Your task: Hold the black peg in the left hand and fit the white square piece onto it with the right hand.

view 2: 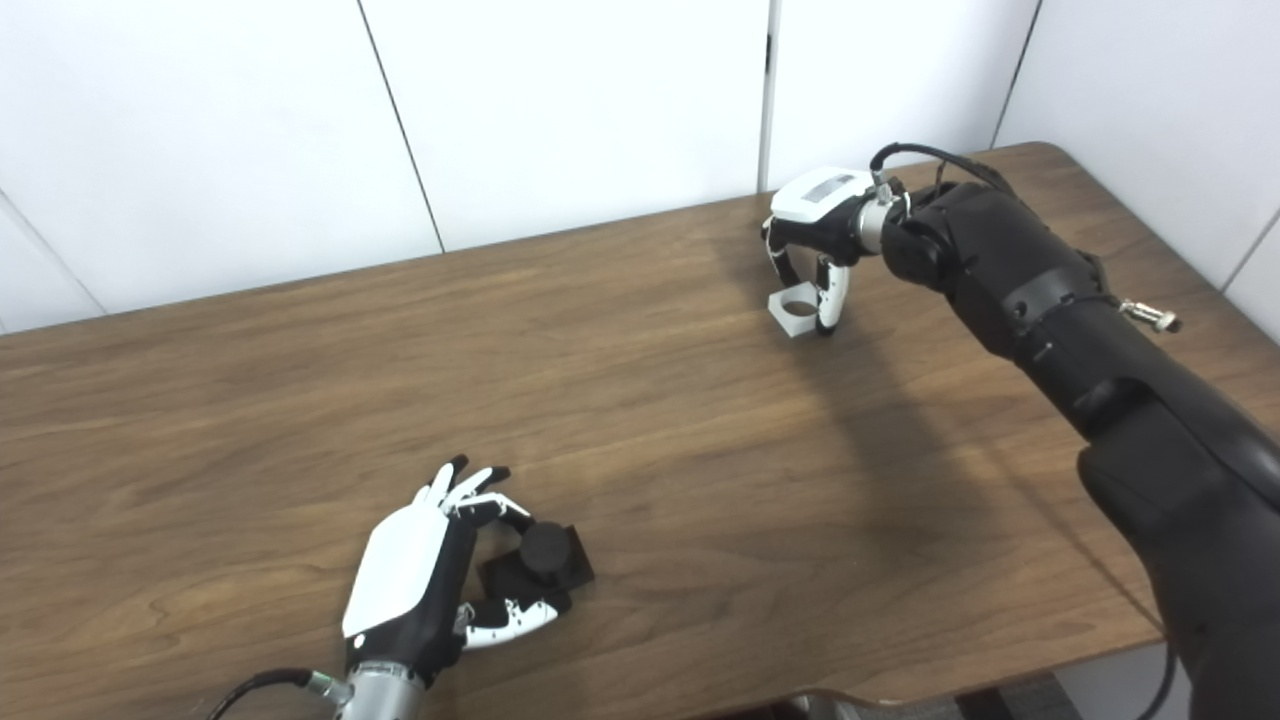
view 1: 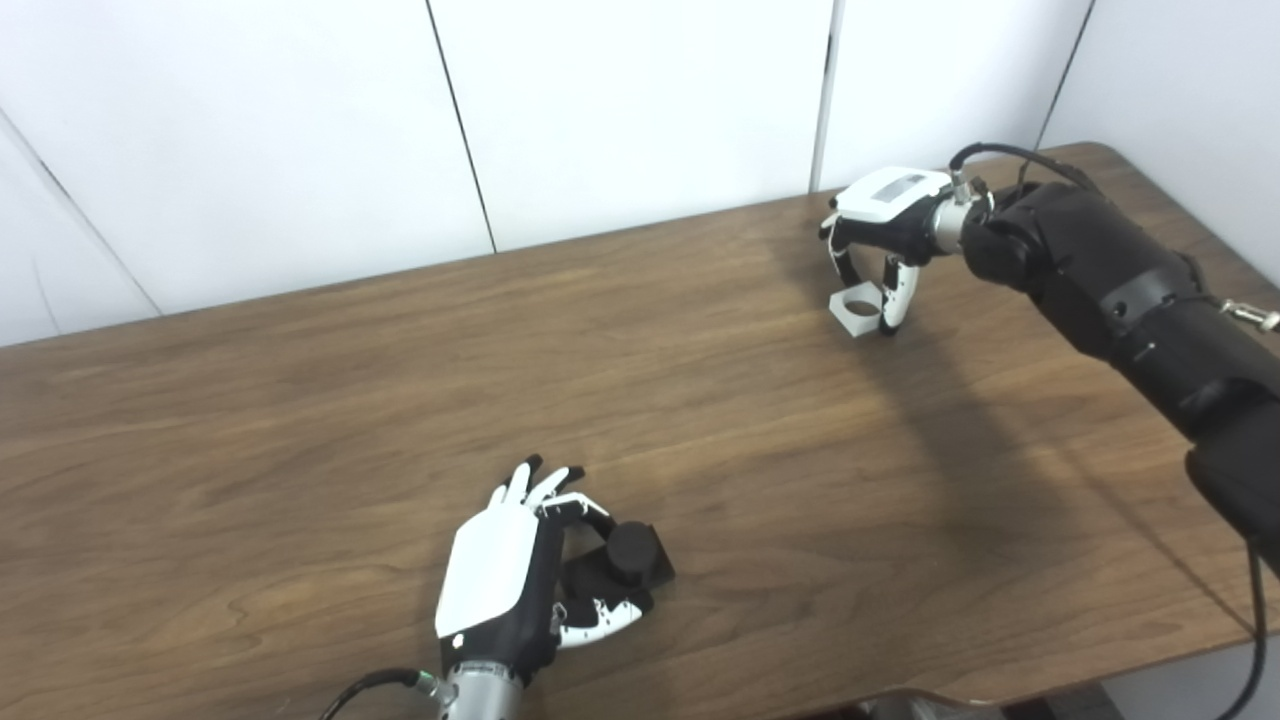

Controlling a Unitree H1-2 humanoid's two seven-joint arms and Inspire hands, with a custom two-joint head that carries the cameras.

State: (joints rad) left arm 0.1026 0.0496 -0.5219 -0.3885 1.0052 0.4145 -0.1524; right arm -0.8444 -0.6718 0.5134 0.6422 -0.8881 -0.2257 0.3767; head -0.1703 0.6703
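Brown wood-grain table [view 1: 300,420] fills most of both views, white panel wall [view 1: 620,110] behind it.

Right arm [view 1: 1130,290], black, reaches in from the lower right edge toward the far right part of the table. Right hand [view 1: 885,235] is arched palm-down over the white square piece [view 1: 858,309], thumb and fingers coming down on either side of it. Thumb tip sits just beside or touching the piece; cannot tell if the grip has actually closed. Piece looks to be resting on the table, not lifted.

Left hand [view 1: 520,585] is near the front edge, left of centre, back of hand up, fingers curled round the black peg [view 1: 625,560]. Thumb is below the base, fingers above it. It looks like a grasp, and the base seems at or barely above the table surface; contact hard to confirm, black on black.

Progress, as a judgement: early. Peg is about secured by the left hand, white piece is being grasped or just about to be. Left to do: lift both, bring them together over mid-table, line the hole up, seat the piece. The two parts are well apart now, across the table from each other.

Orientation: peg is a short round post on a square base, axis roughly vertical, round top facing up toward the cameras. White piece lies flat, its round hole opening upward, so hole axis is also roughly vertical. The hole already faces the right way to drop over the post.
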